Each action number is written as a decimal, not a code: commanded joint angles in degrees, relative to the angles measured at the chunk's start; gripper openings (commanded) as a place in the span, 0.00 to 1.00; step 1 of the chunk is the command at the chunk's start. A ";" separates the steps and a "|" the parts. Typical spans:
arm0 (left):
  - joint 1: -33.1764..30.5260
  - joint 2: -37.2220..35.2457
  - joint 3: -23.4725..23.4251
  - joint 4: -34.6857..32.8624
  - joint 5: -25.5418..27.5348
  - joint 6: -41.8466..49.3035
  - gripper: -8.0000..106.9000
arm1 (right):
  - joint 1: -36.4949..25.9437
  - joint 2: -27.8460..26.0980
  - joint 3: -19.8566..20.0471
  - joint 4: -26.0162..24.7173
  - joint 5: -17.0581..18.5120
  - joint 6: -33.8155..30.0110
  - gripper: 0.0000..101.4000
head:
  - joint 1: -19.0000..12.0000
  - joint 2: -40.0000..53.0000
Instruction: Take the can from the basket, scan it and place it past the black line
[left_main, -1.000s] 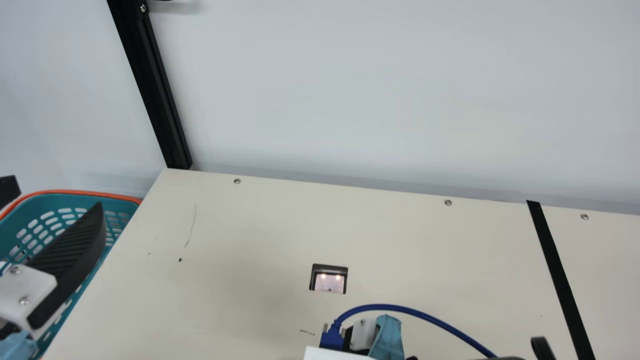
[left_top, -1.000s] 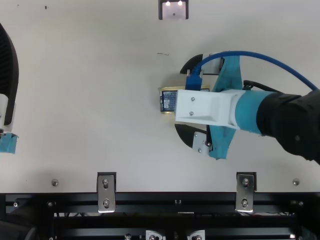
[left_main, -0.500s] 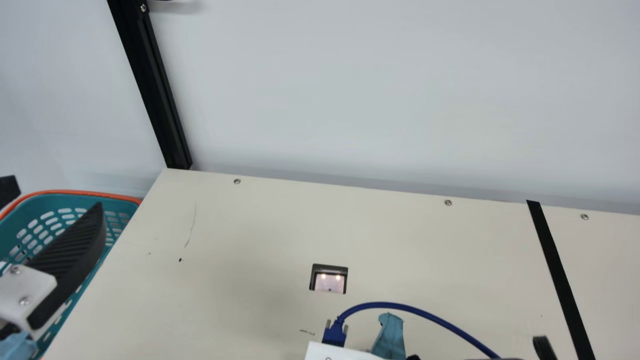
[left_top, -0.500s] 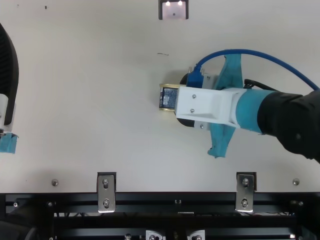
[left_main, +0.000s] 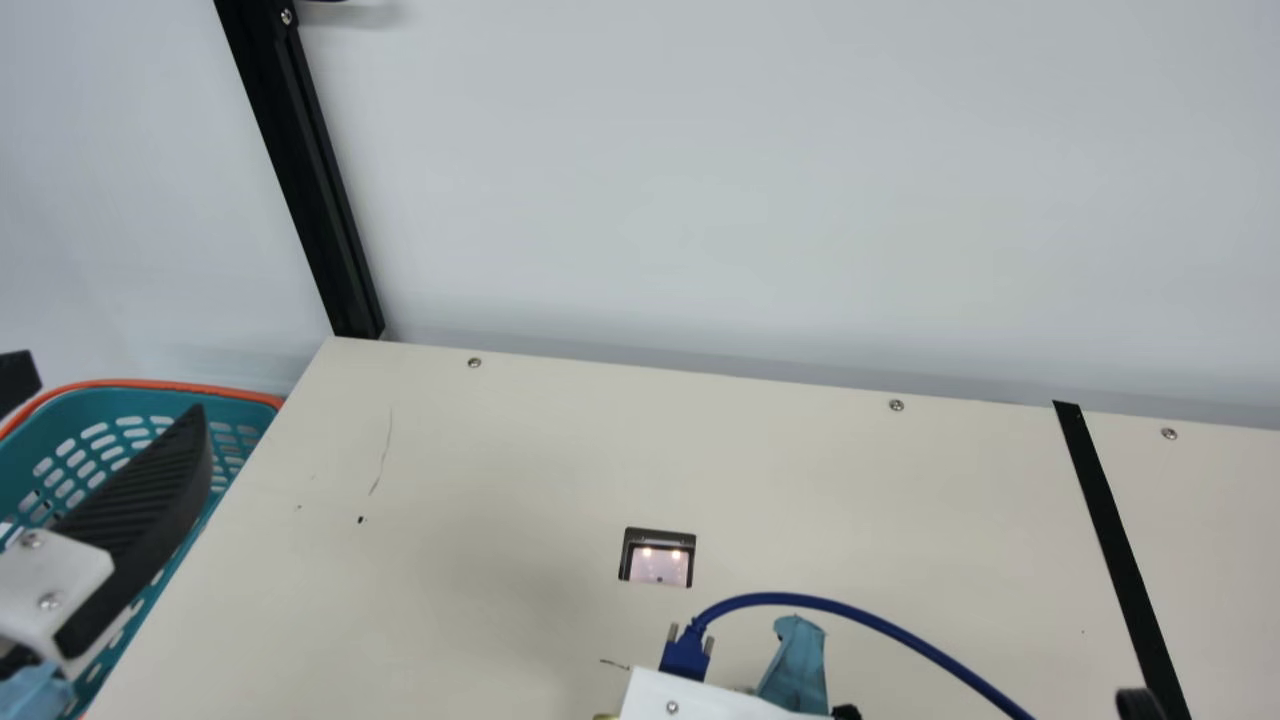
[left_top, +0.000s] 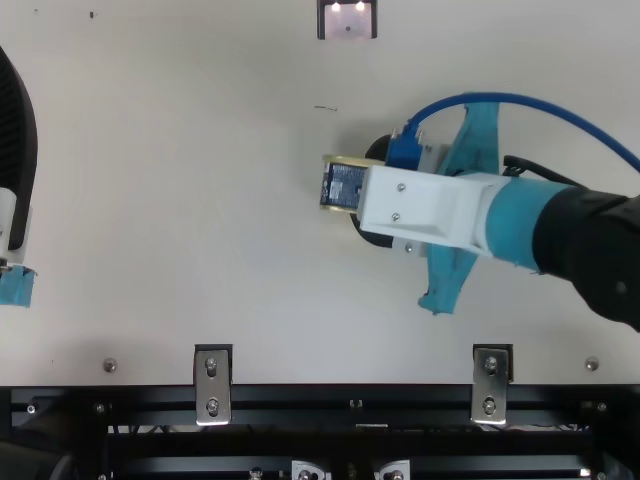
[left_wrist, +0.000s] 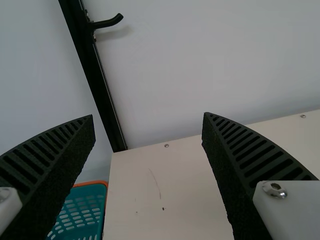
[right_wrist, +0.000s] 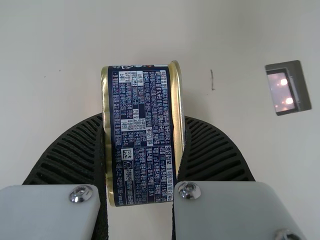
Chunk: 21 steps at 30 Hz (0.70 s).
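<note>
Near the scanner (right_wrist: 300, 85), right hand (right_wrist: 142, 118) pinches can (right_wrist: 142, 150); scan probably pending. Next: carry it over scanner, barcode down.

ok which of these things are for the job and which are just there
For the job:
- can, held on its side in the right tool
- basket
- scanner, lights on
- black line
- left tool, open

Just there:
- blue cable
- black post
- wall hook
- metal brackets
</note>
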 joint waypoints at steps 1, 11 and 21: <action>0.00 0.00 0.00 0.00 0.00 0.00 0.85 | -0.10 -0.43 -0.23 -0.78 -0.25 1.05 0.00 | -2.13 -0.11; 0.00 0.00 0.00 0.00 0.00 0.00 0.85 | -1.22 -3.19 -0.61 -2.23 -1.12 5.71 0.00 | -2.13 -0.11; 0.00 0.00 0.00 0.00 0.00 0.00 0.85 | -2.74 -6.17 -0.57 -3.77 -1.77 10.10 0.00 | -2.13 -0.11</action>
